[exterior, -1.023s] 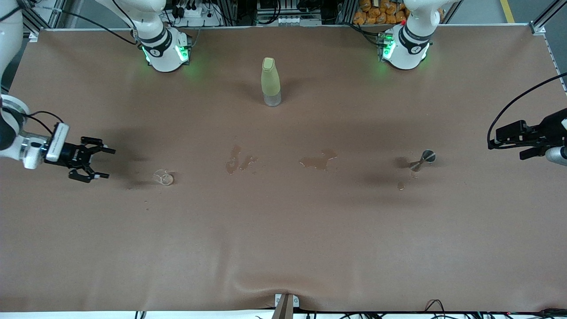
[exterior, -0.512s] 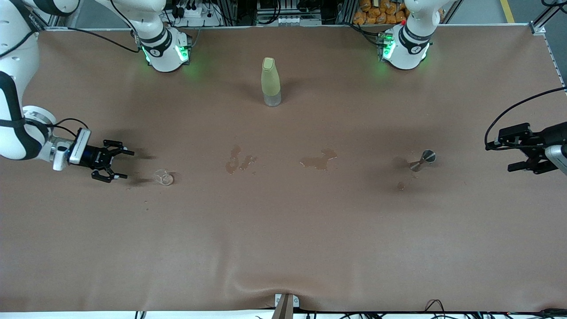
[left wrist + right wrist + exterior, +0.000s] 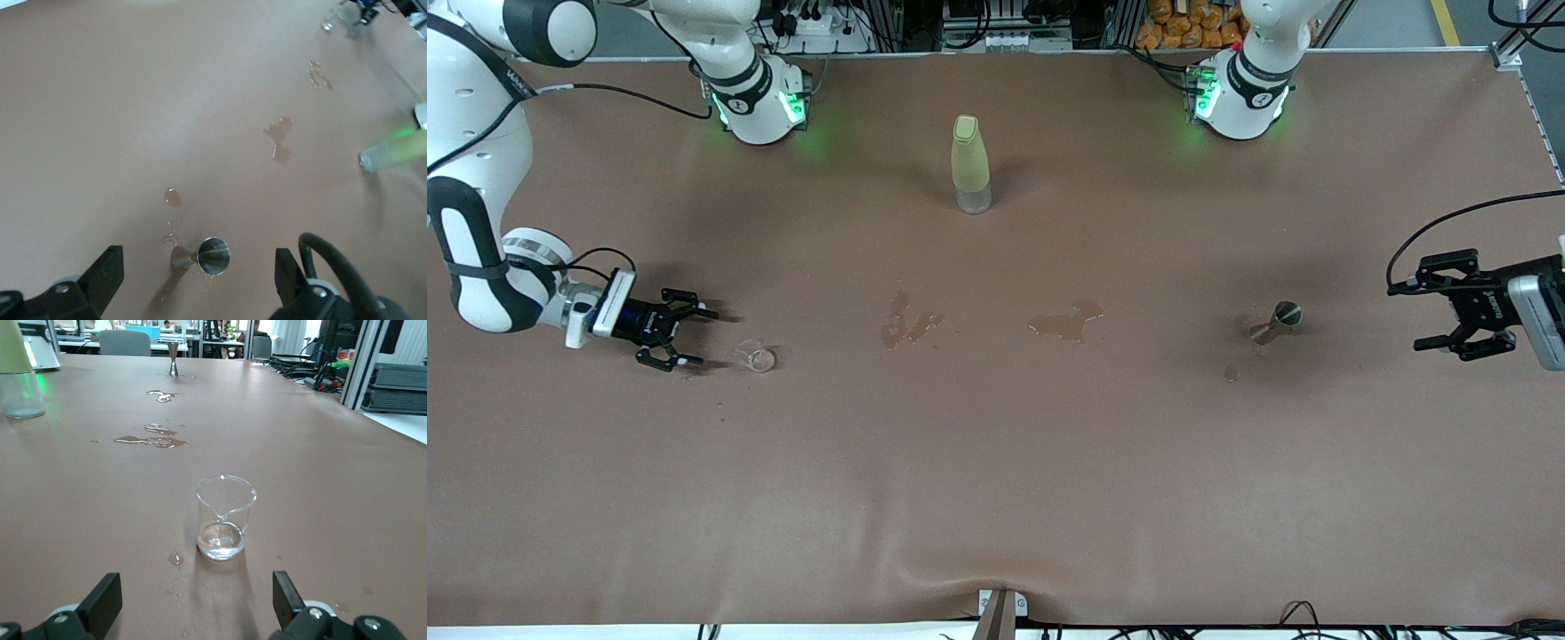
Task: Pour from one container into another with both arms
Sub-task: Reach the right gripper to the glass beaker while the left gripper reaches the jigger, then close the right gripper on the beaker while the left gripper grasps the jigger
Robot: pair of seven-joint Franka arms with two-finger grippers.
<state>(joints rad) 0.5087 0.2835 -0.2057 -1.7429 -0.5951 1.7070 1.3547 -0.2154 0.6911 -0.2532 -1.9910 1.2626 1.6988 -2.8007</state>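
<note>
Front view | right pincer spread beside glass beaker | left pincer spread near metal jigger

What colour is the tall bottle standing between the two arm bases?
Pale yellow-green bottle with a clear base, best seen in the front view.

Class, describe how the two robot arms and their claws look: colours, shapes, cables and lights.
Both arms are glossy white, rounded segments with black joint bands. Bases glow green. The right claw and left claw are black, two-fingered, on white-and-grey wrist blocks. Thin black cables loop from each wrist.
</note>
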